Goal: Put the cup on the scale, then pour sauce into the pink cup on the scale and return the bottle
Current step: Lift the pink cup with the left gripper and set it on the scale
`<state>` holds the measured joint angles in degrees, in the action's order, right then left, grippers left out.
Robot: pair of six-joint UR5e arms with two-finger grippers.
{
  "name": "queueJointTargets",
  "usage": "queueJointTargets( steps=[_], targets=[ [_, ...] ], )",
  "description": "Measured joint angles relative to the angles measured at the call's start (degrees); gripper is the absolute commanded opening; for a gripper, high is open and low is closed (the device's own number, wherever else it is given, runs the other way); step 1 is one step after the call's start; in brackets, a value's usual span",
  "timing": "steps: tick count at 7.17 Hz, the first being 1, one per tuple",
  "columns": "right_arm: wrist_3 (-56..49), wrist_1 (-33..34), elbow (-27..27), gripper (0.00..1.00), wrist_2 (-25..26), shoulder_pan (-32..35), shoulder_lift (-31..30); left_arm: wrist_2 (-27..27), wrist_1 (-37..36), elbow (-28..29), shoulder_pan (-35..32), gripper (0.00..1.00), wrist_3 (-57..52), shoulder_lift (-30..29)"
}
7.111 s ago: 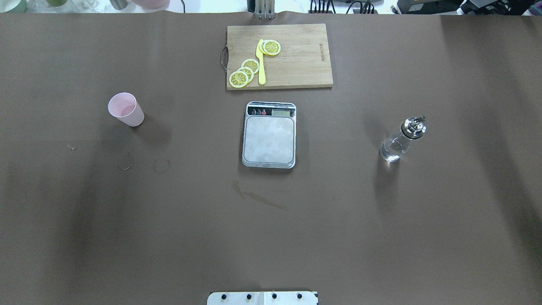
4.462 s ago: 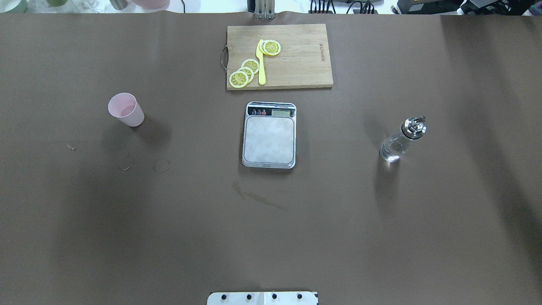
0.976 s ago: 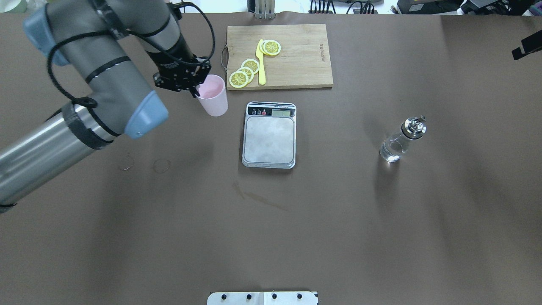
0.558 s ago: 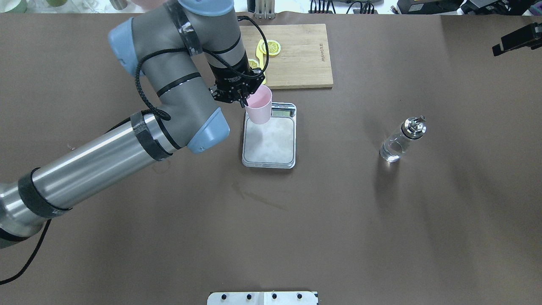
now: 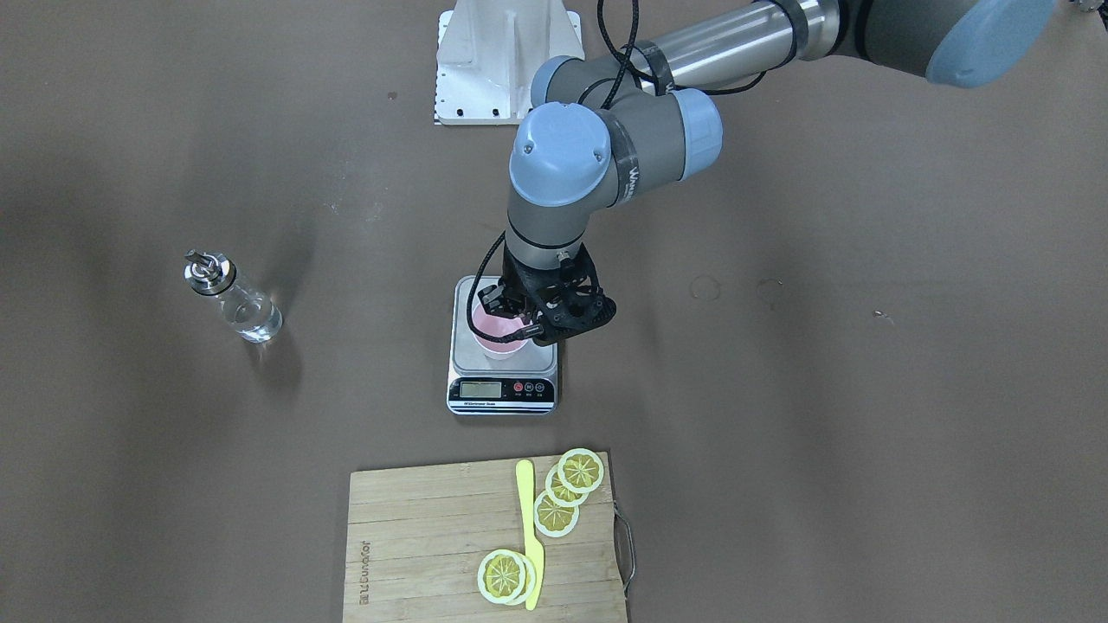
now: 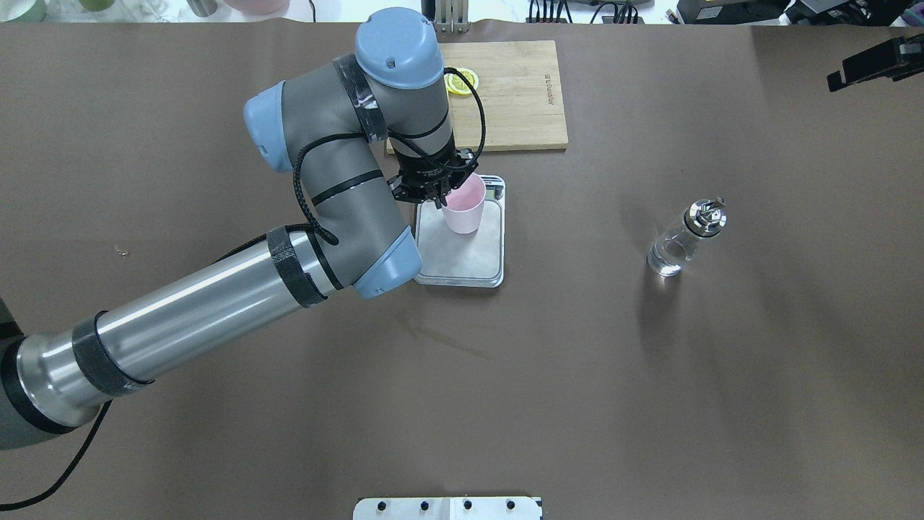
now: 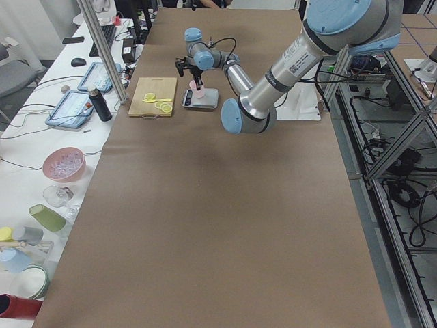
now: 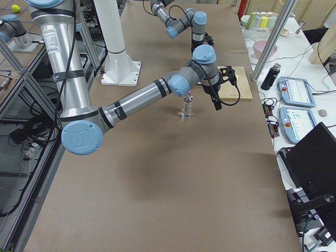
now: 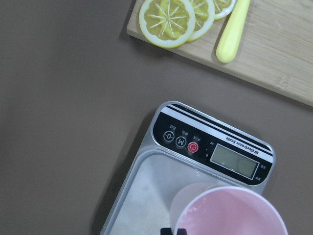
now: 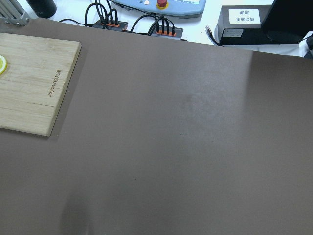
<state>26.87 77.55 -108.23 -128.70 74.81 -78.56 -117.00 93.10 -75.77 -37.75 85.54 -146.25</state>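
Note:
The pale pink cup (image 6: 465,209) is upright over the far part of the scale's silver platform (image 6: 469,253), just in front of the black display strip (image 5: 502,391). My left gripper (image 6: 442,201) is shut on the cup's rim, one finger inside and one outside. Whether the cup's base rests on the platform I cannot tell. The left wrist view shows the cup (image 9: 230,215) low over the scale (image 9: 146,196). The glass bottle (image 6: 675,245) with its silver pourer stands alone to the right, clear sauce (image 6: 664,256) inside. My right gripper (image 6: 866,66) hangs at the far right edge, far from the bottle, its jaws unclear.
A wooden cutting board (image 6: 520,94) with lemon slices (image 5: 554,510) and a yellow knife (image 5: 526,536) lies just beyond the scale. My left arm (image 6: 216,303) stretches across the left half of the table. The robot's base plate (image 6: 447,508) sits at the near edge.
My left arm came in, took the cup from the table's left side and carried it right to above the scale. The right gripper edged into view at the far right.

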Motion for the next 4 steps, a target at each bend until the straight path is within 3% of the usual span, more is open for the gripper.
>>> queueJointTargets(
  steps=[4],
  targets=[
    [-0.6, -0.4, -0.7, 1.00, -0.1, -0.3, 1.5, 1.9, -0.8, -6.3, -0.3, 0.98, -1.4, 2.8]
  ],
)
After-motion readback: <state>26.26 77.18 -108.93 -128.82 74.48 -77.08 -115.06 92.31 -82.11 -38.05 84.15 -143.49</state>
